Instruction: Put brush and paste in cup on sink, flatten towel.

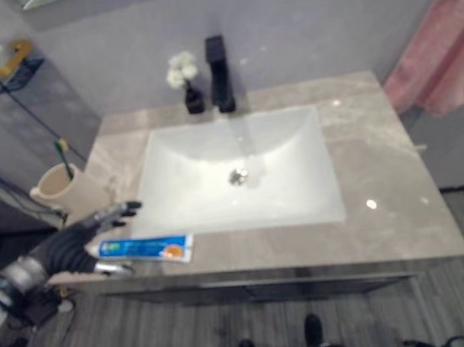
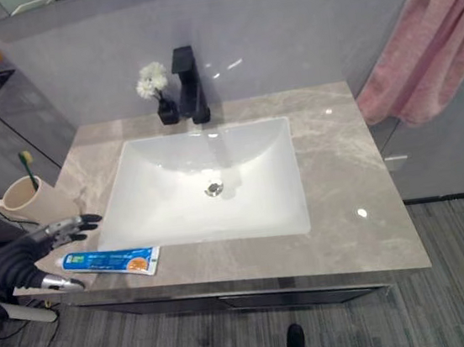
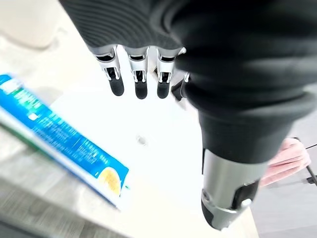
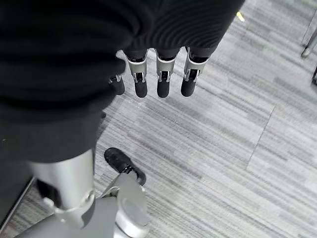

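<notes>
Left hand is held over the counter's left front corner, fingers straight and spread, thumb apart, nothing gripped. The flat blue paste tube lies on the veined grey stone counter, just beside that hand, in front of the white rectangular basin. A green-handled brush stands in the beige cup. Pink fluffy towel hangs bunched. Right hand is seen over grey striped flooring, fingers relaxed, empty.

Lighting even, moderately bright. Small specular glints on the countertop near its front right corner and on the basin around the drain. Shadows soft. Toothpaste tube blurred in left wrist view.
</notes>
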{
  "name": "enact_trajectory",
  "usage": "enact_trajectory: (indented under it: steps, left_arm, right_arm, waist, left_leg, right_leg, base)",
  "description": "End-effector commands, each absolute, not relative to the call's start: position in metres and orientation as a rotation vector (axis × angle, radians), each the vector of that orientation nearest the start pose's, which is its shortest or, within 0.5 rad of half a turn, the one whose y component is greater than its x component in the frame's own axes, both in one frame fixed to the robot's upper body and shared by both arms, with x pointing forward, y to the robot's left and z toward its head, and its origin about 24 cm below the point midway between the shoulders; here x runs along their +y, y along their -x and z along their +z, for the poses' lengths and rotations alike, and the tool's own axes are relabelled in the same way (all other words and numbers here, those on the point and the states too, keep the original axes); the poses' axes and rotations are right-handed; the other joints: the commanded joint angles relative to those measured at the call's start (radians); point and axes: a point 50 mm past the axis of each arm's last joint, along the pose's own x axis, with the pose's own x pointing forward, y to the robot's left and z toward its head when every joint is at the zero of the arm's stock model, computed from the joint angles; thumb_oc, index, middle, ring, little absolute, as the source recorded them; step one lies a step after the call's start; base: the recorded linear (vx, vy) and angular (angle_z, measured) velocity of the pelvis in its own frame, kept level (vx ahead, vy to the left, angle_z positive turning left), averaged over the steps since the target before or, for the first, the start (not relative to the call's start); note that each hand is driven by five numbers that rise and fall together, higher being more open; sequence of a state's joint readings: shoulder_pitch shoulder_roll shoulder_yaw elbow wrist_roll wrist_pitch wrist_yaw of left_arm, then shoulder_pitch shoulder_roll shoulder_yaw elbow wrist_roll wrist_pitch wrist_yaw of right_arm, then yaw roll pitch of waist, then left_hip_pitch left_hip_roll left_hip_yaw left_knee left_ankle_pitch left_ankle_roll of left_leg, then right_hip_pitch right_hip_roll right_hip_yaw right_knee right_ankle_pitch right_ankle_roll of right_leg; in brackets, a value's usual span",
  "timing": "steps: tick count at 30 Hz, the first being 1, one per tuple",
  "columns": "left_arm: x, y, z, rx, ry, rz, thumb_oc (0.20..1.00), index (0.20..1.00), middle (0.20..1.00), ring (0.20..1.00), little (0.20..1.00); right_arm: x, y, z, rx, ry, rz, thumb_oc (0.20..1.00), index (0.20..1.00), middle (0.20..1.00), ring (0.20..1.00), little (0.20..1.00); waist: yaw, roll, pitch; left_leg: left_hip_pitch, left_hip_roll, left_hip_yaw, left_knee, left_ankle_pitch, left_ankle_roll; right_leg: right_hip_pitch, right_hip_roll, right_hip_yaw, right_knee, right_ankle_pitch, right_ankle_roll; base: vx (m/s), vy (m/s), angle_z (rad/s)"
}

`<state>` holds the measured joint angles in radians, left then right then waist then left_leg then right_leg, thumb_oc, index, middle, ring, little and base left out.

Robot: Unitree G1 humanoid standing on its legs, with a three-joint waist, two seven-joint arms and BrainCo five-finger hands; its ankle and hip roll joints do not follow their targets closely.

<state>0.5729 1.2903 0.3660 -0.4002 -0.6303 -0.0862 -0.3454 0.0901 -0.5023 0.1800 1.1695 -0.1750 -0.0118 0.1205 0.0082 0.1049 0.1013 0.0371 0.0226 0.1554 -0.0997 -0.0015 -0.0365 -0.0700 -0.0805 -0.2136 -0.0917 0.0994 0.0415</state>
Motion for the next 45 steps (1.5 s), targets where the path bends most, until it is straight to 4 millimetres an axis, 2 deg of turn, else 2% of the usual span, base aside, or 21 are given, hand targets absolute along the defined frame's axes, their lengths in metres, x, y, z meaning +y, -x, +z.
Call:
enact_trajectory:
  steps: [1, 2, 6, 11, 20, 36, 45]
  left_arm:
    - [0.292, -0.195, 0.204, -0.015, -0.86, -0.422, 1.0, 1.0, 1.0, 1.0, 1.0]
    - [0.296, -0.196, 0.205, 0.008, -0.974, -0.406, 1.0, 1.0, 1.0, 1.0, 1.0]
    - [0.3, -0.198, 0.205, 0.01, -1.036, -0.374, 1.0, 1.0, 1.0, 1.0, 1.0]
    - [0.299, -0.204, 0.19, -0.003, -0.941, -0.345, 1.0, 1.0, 1.0, 1.0, 1.0]
    - [0.316, -0.213, 0.176, 0.022, -1.084, -0.218, 1.0, 1.0, 1.0, 1.0, 1.0]
    - [0.313, -0.223, 0.159, 0.08, -1.171, -0.272, 1.0, 1.0, 1.0, 1.0, 1.0]
    - [0.307, -0.222, 0.163, 0.064, -1.206, -0.303, 1.0, 1.0, 1.0, 1.0, 1.0]
  right_arm:
    - [-0.319, -0.064, -0.134, 1.331, 0.585, 0.073, 1.0, 1.0, 1.0, 1.0, 1.0]
    - [-0.318, -0.062, -0.135, 1.337, 0.574, 0.061, 1.0, 1.0, 1.0, 1.0, 1.0]
    - [-0.318, -0.059, -0.136, 1.353, 0.566, 0.05, 1.0, 1.0, 1.0, 1.0, 1.0]
    - [-0.318, -0.059, -0.136, 1.344, 0.553, 0.03, 1.0, 1.0, 1.0, 1.0, 1.0]
    - [-0.32, -0.069, -0.133, 1.31, 0.547, -0.017, 1.0, 1.0, 1.0, 1.0, 1.0]
    - [-0.323, -0.073, -0.129, 1.271, 0.559, -0.019, 1.0, 1.0, 1.0, 1.0, 1.0]
    - [-0.325, -0.071, -0.128, 1.279, 0.571, -0.015, 1.0, 1.0, 1.0, 1.0, 1.0]
  waist:
    - [-0.015, -0.035, 0.013]
    - [-0.018, -0.033, 0.014]
    - [-0.02, -0.035, 0.016]
    - [-0.03, -0.04, 0.028]
    - [-0.036, -0.053, 0.044]
    - [-0.052, -0.073, 0.054]
    - [-0.046, -0.088, 0.054]
  left_leg:
    - [-0.054, 0.002, -0.017, 0.012, -0.024, 0.018]
    - [-0.054, 0.001, -0.013, 0.012, -0.026, 0.02]
    - [-0.053, -0.002, -0.01, 0.012, -0.029, 0.022]
    - [-0.07, -0.003, -0.007, 0.012, -0.029, 0.026]
    - [-0.123, -0.004, -0.005, 0.012, -0.018, 0.031]
    - [-0.17, -0.005, 0.006, 0.012, -0.013, 0.038]
    - [-0.154, 0.001, 0.008, 0.012, -0.02, 0.037]
  right_leg:
    - [0.064, -0.068, 0.015, 0.004, -0.047, 0.1]
    - [0.062, -0.071, 0.017, 0.004, -0.046, 0.101]
    - [0.062, -0.074, 0.014, 0.004, -0.045, 0.103]
    - [0.038, -0.077, 0.024, 0.004, -0.037, 0.106]
    - [-0.02, -0.079, 0.035, 0.004, -0.02, 0.11]
    - [-0.082, -0.078, 0.058, 0.004, 0.002, 0.114]
    - [-0.065, -0.075, 0.053, 0.004, -0.004, 0.114]
  base:
    - [0.01, 0.036, -0.02]
    - [0.0, 0.0, 0.0]
    - [0.0, 0.0, 0.0]
    - [0.0, 0.008, -0.04]
    - [-0.01, 0.017, -0.07]
    - [0.0, 0.027, -0.05]
    - [-0.01, 0.004, -0.04]
